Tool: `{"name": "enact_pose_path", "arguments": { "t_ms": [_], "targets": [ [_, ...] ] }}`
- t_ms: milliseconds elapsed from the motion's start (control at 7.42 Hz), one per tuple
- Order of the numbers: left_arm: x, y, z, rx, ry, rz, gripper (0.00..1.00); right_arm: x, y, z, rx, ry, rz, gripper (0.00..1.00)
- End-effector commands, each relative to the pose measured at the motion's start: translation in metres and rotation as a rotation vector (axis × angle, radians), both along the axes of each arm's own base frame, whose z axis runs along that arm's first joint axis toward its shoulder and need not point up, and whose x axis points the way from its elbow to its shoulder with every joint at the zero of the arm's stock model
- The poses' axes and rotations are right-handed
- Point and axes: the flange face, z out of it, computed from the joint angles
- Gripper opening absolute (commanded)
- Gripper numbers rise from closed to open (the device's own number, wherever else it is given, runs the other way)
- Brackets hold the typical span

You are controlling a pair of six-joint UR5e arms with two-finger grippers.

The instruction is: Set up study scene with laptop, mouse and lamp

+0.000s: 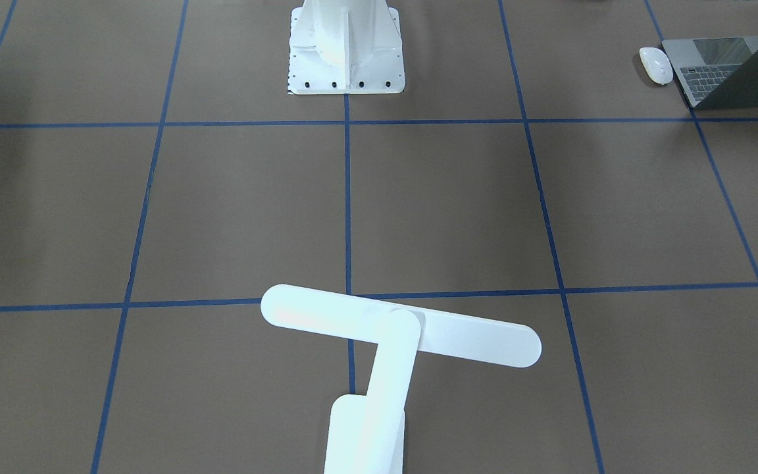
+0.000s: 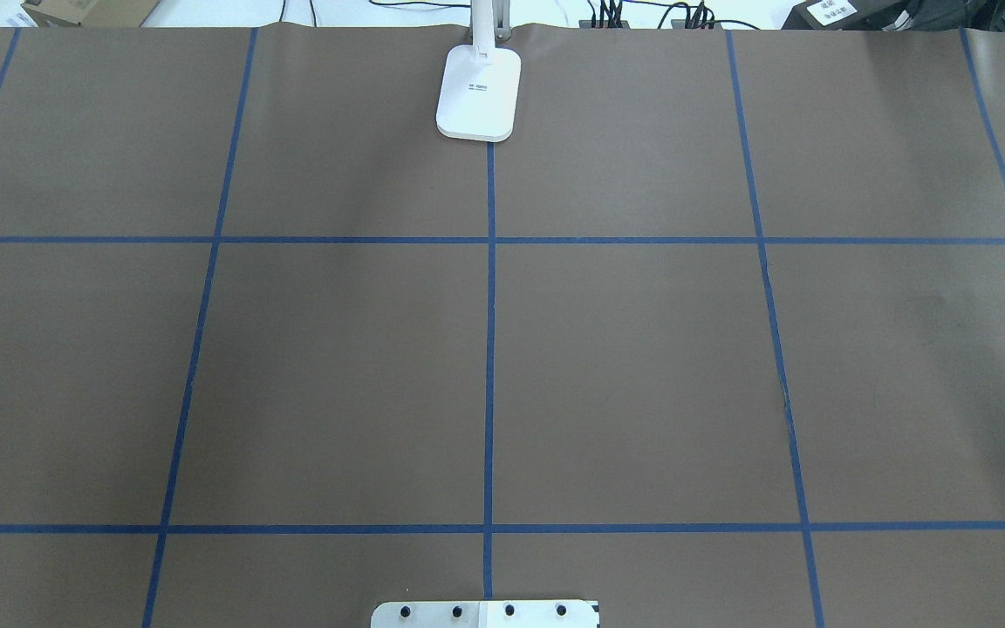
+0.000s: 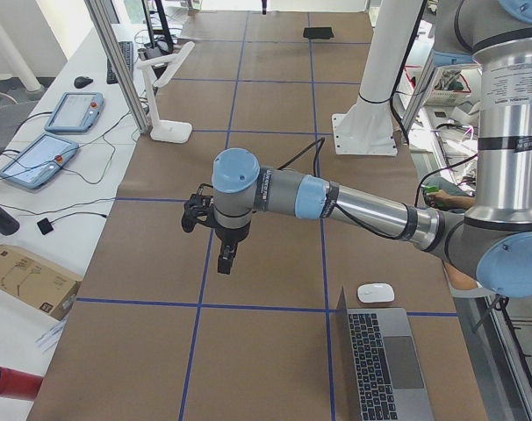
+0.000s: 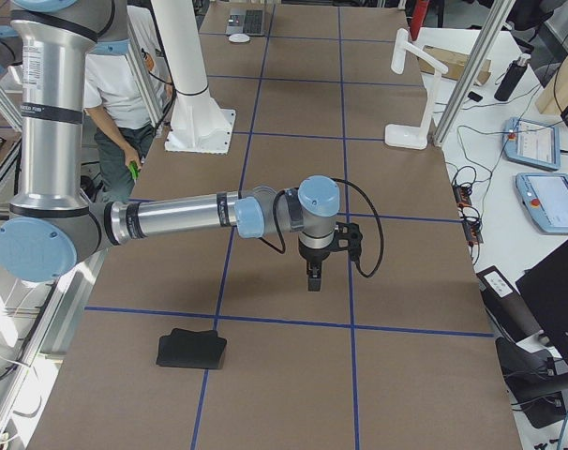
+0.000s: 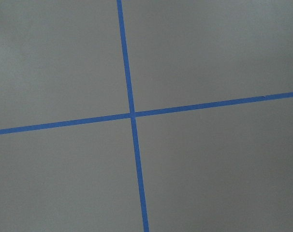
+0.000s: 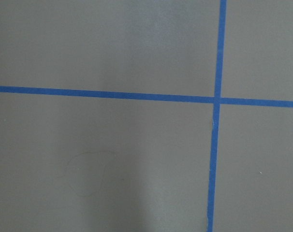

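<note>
The laptop (image 1: 731, 76) stands open at the table's end on my left, also seen as the laptop (image 3: 384, 364) in the left side view. The white mouse (image 1: 656, 65) lies just beside it, mouse (image 3: 375, 292). The white lamp (image 1: 400, 327) stands at the far middle edge, its base (image 2: 479, 92) on the centre tape line. My left gripper (image 3: 226, 260) hangs over bare paper, well away from the laptop. My right gripper (image 4: 312, 277) hangs likewise over bare paper. I cannot tell whether either is open or shut. Both wrist views show only paper and tape.
A white bolted pedestal (image 1: 346, 52) stands at the near middle edge. A flat black pad (image 4: 191, 349) lies toward the table's right end. A person (image 4: 125, 84) stands behind the pedestal. Tablets, cables and boxes (image 3: 46, 158) crowd the bench beyond the far edge.
</note>
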Motion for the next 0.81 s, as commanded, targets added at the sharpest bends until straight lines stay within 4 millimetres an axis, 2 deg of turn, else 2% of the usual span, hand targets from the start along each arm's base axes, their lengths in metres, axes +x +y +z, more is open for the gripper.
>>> {"name": "enact_pose_path", "arguments": {
  "t_ms": [0, 135, 674],
  "targets": [
    [0.001, 0.01, 0.019, -0.032, -0.001, 0.009, 1.0, 0.012, 0.006, -0.002, 0.002, 0.002, 0.026, 0.99],
    [0.001, 0.011, 0.027, -0.05, -0.001, 0.008, 1.0, 0.014, 0.006, -0.003, 0.005, 0.002, 0.03, 0.99],
    [0.001, 0.017, 0.037, -0.077, 0.001, 0.002, 1.0, 0.015, 0.007, -0.011, 0.018, -0.006, 0.033, 0.99]
  ]
}}
